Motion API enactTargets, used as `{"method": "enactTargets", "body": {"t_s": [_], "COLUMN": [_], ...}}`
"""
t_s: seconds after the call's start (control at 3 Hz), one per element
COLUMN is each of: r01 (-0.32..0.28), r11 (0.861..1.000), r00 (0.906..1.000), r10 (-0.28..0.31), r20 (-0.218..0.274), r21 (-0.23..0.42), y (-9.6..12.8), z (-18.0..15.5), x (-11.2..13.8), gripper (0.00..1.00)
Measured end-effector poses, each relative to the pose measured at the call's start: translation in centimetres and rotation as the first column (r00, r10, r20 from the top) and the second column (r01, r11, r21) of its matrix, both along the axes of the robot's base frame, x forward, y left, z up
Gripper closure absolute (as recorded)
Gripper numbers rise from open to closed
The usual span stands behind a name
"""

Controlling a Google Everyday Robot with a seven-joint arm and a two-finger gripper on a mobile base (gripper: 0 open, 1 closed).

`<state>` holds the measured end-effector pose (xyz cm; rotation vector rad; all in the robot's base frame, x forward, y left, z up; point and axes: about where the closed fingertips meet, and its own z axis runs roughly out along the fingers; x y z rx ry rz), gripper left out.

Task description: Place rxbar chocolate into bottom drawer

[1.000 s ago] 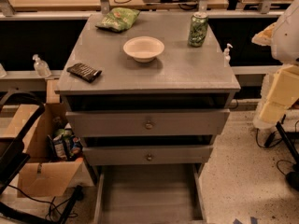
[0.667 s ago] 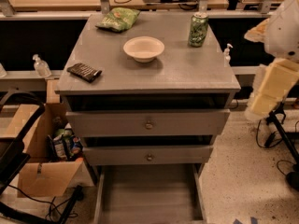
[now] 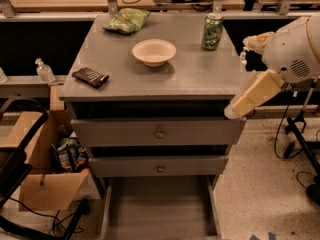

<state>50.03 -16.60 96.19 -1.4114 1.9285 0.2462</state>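
The rxbar chocolate [image 3: 90,77], a flat dark bar with pale markings, lies on the cabinet top near its left front corner. The bottom drawer [image 3: 159,211] is pulled out below the two knobbed drawers, and its planked floor shows bare. My arm comes in from the right as a white round hand with two cream fingers. My gripper [image 3: 236,108] is this hand, by the cabinet top's right front corner. It is far to the right of the bar and holds nothing that I can see.
On the cabinet top are a white bowl [image 3: 154,51], a green can [image 3: 212,31] and a green chip bag [image 3: 127,20]. A cardboard box [image 3: 45,176] with items stands left of the cabinet, with a small bottle [image 3: 44,71] on a ledge above. Cables lie on the floor at right.
My arm has swung left and down, from the frame's right edge to the cabinet's right front corner. The bar and the drawers have not moved.
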Motion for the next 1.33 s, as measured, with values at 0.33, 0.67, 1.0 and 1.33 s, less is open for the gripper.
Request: {"method": "enactTargets", "body": {"t_s": [0.33,0.67,1.0,1.33], "r01": [0.006,0.04,0.07,0.078], "r11": [0.986,0.94,0.919,0.924], "r00": [0.9972,0.9911,0.9809,0.9814], "r10": [-0.019,-0.08,-0.134,-0.137], "r20": [0.072,0.106,0.141,0.134], "r21": [0.168,0.34,0.388,0.375], "y": [1.7,4.6,5.3,6.6], "z": [-1.6,-3.1,-1.4,-2.5], "x": [1.1,1.0,2.1,2.3], "gripper": [0.0,0.0,0.0,0.0]}}
